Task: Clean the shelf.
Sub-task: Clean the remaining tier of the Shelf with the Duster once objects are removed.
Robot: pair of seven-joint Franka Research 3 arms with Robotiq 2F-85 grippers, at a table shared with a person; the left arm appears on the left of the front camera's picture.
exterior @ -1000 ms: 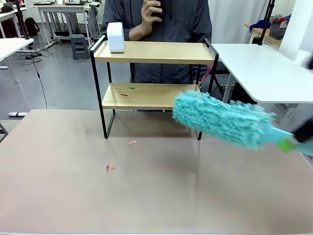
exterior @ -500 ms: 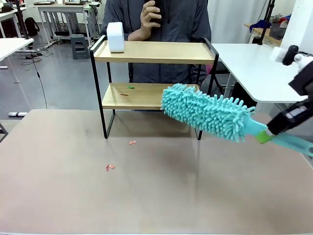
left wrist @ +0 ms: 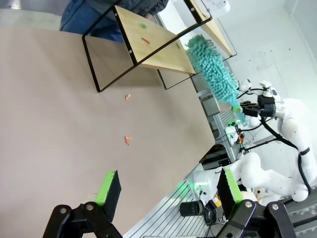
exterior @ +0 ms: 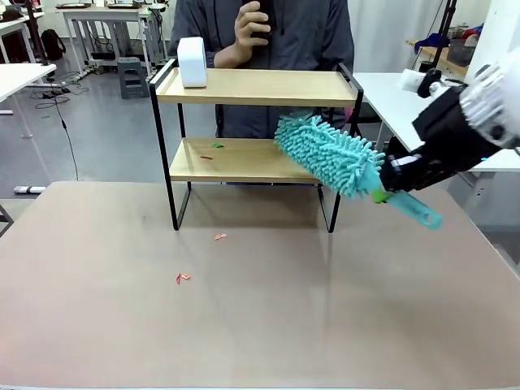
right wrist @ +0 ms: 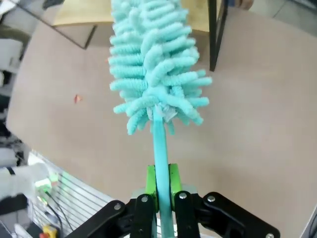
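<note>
**A:** Shelf position?

**B:** Two-tier shelf [exterior: 256, 86], light wooden boards in a thin black metal frame, far middle of the tan table [exterior: 260, 341]. White rounded block [exterior: 192, 62] at the top board's left end. Small green and red scraps [exterior: 217, 145] on the lower board, and red bits [exterior: 220, 236] on the table near its left leg.

**A:** Pincers?

**B:** Right gripper [right wrist: 161, 184] pinched tight on the thin handle of a fluffy teal duster [exterior: 325, 153]. The duster's head is at the lower board's right end; contact unclear. Left gripper [left wrist: 168, 186] spread wide and empty, well apart from the shelf.

**A:** How will the shelf handle?

**B:** My guess is light, stiff and open-framed, so it will likely slide or rock under a hard sweep. If it needs steadying, grip a black upright or the top side rail, not the smooth boards.
</note>
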